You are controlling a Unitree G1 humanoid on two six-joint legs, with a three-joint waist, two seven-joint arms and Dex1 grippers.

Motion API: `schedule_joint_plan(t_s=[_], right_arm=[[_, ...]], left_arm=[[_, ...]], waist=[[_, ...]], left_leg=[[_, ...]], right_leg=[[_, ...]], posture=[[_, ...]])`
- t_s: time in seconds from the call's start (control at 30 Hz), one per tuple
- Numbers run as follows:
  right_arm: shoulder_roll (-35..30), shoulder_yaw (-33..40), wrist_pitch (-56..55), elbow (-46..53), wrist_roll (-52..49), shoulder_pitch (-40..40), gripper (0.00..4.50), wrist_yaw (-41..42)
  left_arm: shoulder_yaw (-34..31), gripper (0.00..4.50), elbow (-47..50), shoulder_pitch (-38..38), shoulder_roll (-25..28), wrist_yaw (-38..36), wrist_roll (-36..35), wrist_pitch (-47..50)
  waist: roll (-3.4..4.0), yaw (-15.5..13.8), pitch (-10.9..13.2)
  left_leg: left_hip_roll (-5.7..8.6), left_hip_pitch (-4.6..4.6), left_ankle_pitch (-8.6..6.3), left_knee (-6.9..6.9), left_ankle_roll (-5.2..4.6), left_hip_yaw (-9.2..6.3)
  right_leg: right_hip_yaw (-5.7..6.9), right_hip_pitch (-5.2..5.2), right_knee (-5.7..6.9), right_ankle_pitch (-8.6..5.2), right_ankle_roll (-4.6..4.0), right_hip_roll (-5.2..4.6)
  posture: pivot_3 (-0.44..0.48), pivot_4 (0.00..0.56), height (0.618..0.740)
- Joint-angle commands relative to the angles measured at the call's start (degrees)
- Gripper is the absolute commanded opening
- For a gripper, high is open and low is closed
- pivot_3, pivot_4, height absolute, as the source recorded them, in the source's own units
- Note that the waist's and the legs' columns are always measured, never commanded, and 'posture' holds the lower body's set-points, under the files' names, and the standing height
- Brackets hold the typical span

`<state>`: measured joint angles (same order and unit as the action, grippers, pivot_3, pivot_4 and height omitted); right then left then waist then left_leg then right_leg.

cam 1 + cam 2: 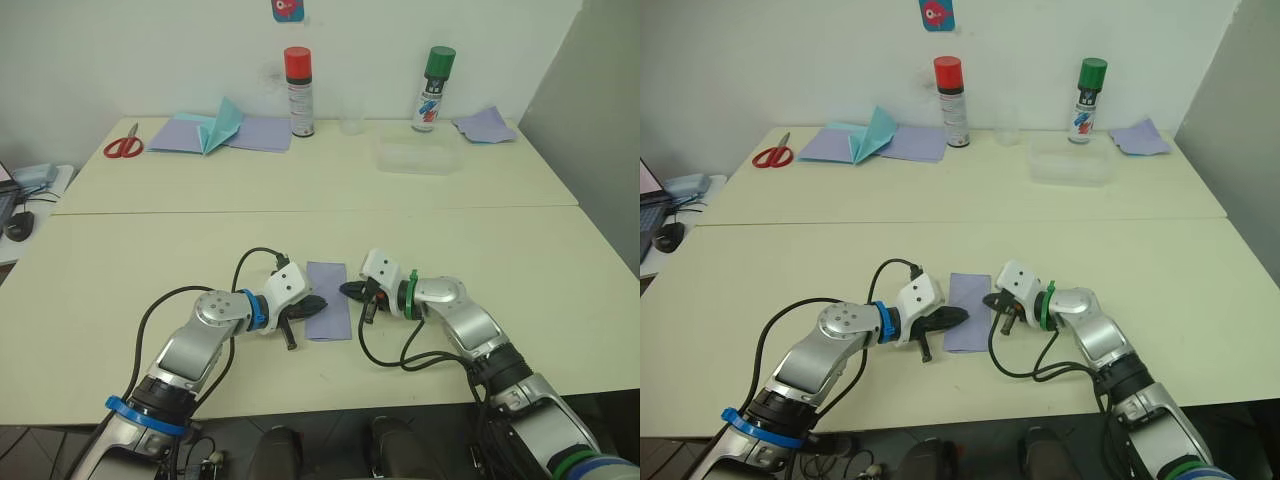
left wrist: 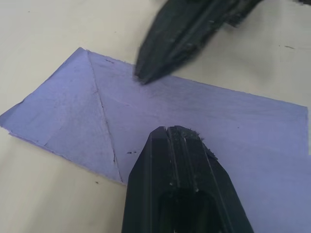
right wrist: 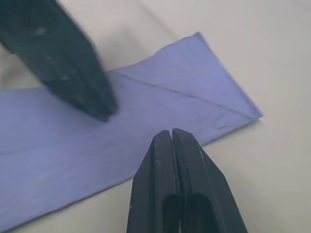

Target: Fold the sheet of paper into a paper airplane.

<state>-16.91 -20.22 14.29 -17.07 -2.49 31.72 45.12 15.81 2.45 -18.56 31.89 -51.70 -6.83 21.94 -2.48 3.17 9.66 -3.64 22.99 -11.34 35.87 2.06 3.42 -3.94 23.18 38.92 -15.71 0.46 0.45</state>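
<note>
The sheet of paper [image 1: 328, 300] lies flat near the table's front edge as a narrow lavender rectangle with diagonal crease lines. My left gripper [image 1: 320, 304] comes in from the left, shut, its tip over the paper's left half. My right gripper [image 1: 346, 290] comes in from the right, also shut, with its tip at the paper's right edge. In the left wrist view my closed fingers [image 2: 172, 141] rest above the paper [image 2: 233, 131] beside a crease, and the right gripper's tip points down at it from across. Nothing is held by either gripper.
At the back of the far table are red scissors [image 1: 123, 146], flat lavender sheets with a teal pointed paper piece [image 1: 222, 128], a red-capped spray can [image 1: 299, 92], a clear cup [image 1: 351, 115], a green-capped can [image 1: 432, 88], a clear plastic box [image 1: 414, 157] and a lavender scrap [image 1: 485, 124].
</note>
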Motion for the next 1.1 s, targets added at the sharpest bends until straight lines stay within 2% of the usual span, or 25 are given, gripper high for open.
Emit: schedule_joint_plan(t_s=[0.03, 0.3, 0.47, 0.63, 0.7, 0.87, 1.1], right_arm=[[0.66, 1.66, -0.91, -5.74, 2.48, 2.02, 0.03, -3.78], [2.97, 3.7, -5.21, -15.5, 3.91, 6.81, 0.03, -7.51], [3.31, 6.13, -8.62, -18.14, 3.55, 8.85, 0.03, -9.7], [3.69, 9.23, -8.85, -13.7, -0.33, 7.85, 0.03, -6.37], [2.64, 8.4, -8.15, -9.42, -1.29, 6.08, 0.03, -2.31], [0.82, 6.07, 0.73, 4.21, -6.33, 0.24, 0.03, 6.56], [0.29, 2.49, 3.08, 6.36, -2.32, -3.55, 0.03, 5.07]], left_arm=[[3.14, 0.0, -1.75, 2.17, 0.97, -1.84, 1.81, 0.94], [3.64, 0.0, -2.44, 1.97, 1.24, -2.44, 2.63, 0.03], [3.63, 0.0, -3.17, 1.64, 1.26, -2.5, 2.85, -0.39], [3.37, 0.0, -3.59, 1.51, 0.94, -2.41, 2.73, -0.72], [3.19, 0.0, -3.92, 1.46, 0.7, -2.53, 2.51, -0.87], [3.23, 0.0, -4.73, 1.15, 0.57, -2.92, 2.79, -1.58], [3.68, 0.0, -6.15, 0.32, -0.73, -2.13, 3.62, -2.81]], waist=[[0.0, 0.03, 0.0], [0.0, 0.09, -0.02], [0.0, 0.07, -0.02], [0.0, 0.0, -0.01], [0.01, -0.03, -0.01], [0.02, -0.28, 0.0], [0.02, -0.51, 0.0]], left_leg=[[0.0, 0.0, 0.0, 0.0, 0.0, 0.01], [0.0, 0.0, 0.0, -0.06, 0.0, 0.0], [-0.01, -0.01, 0.0, -0.04, -0.01, 0.0], [0.04, 0.03, 0.0, -0.06, 0.0, 0.05], [0.04, 0.05, 0.0, -0.1, -0.01, 0.04], [0.02, 0.06, -0.01, -0.19, 0.0, -0.04], [0.03, 0.04, 0.0, -0.09, -0.01, -0.04]], right_leg=[[0.0, 0.0, 0.0, 0.0, 0.0, -0.01], [-0.01, 0.0, 0.0, 0.01, 0.01, -0.03], [-0.02, -0.01, 0.0, 0.01, 0.01, -0.04], [-0.04, 0.0, 0.0, 0.0, 0.01, -0.12], [-0.04, 0.01, -0.01, 0.15, 0.26, -0.13], [-0.02, 0.03, -0.02, 0.13, 0.23, -0.13], [-0.03, 0.02, -0.02, -0.05, -0.08, -0.17]], posture=[[0.0, 0.15, 0.74], [0.0, 0.15, 0.74], [0.0, 0.15, 0.74], [0.0, 0.15, 0.74], [0.0, 0.15, 0.74], [0.0, 0.15, 0.74], [0.0, 0.15, 0.74]])
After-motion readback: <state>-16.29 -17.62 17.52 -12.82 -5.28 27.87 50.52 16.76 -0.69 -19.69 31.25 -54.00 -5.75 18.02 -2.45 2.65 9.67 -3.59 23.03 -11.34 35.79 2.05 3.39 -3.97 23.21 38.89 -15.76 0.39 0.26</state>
